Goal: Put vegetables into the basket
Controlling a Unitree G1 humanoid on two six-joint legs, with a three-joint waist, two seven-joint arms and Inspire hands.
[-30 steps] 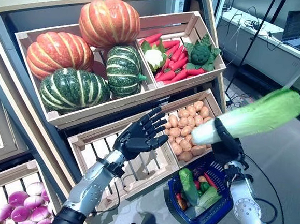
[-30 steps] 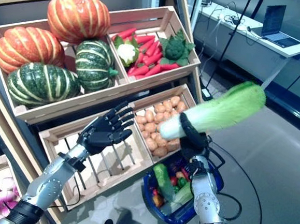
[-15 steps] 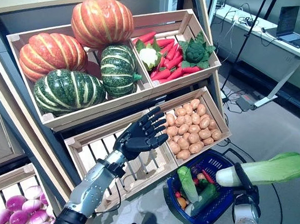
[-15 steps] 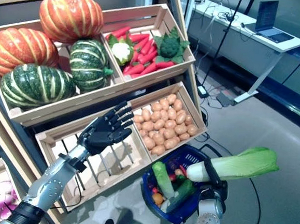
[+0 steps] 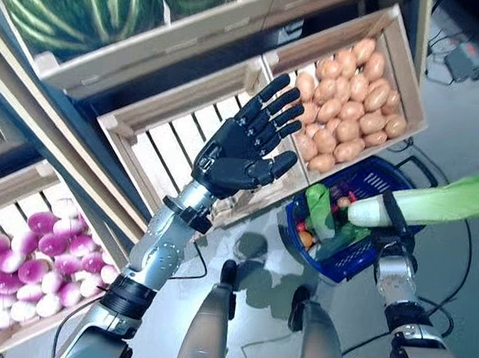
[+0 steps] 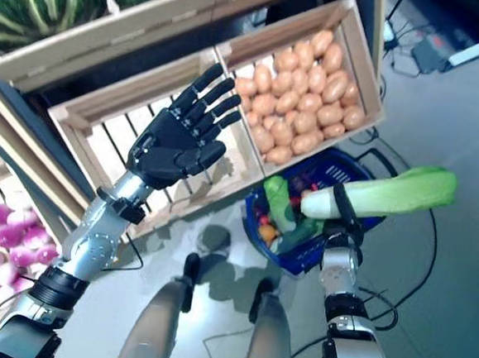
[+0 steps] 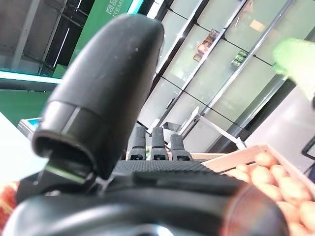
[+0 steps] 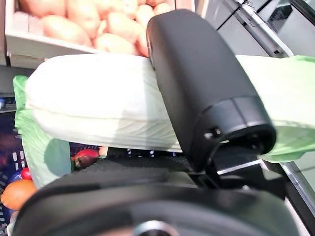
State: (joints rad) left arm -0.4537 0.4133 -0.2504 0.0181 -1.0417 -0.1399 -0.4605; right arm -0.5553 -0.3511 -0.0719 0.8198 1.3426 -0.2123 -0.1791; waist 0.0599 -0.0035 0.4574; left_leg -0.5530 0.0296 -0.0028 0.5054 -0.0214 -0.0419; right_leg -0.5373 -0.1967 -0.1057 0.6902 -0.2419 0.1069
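Right hand (image 5: pixel 394 227) grasps a Chinese cabbage (image 5: pixel 437 203) (lying crosswise) above the blue basket (image 5: pixel 372 254). Left hand (image 5: pixel 244 142) raised, fingers spread, empty.

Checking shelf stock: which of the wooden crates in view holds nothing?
The slatted crate behind the raised left hand; bare slats show, while its neighbours hold potatoes and purple onions.

1 cabbage (image 5: pixel 437 203), 1 basket (image 5: pixel 383 255), 2 pumpkins (image 5: pixel 71 0).
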